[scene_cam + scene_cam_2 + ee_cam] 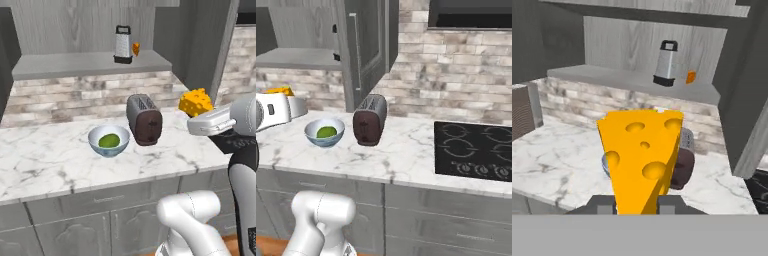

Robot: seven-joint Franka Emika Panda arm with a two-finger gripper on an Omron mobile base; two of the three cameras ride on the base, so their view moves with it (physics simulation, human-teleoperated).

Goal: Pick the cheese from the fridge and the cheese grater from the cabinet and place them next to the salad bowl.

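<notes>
You have a white, grey-veined marble worktop (pixel 45 160) with a smooth, faintly glossy look. The cabinet (pixel 85 22) shows grey wood grain, matt, and its shelf (pixel 60 65) is plain flat grey. The cheese grater (pixel 123 45) reads as bright metal with black trim. The toaster (pixel 144 120) has a dark, brushed sheen. The cheese (pixel 641 157) looks waxy, smooth and pitted with holes. The wall (pixel 456 70) behind is rough pale brick.
</notes>
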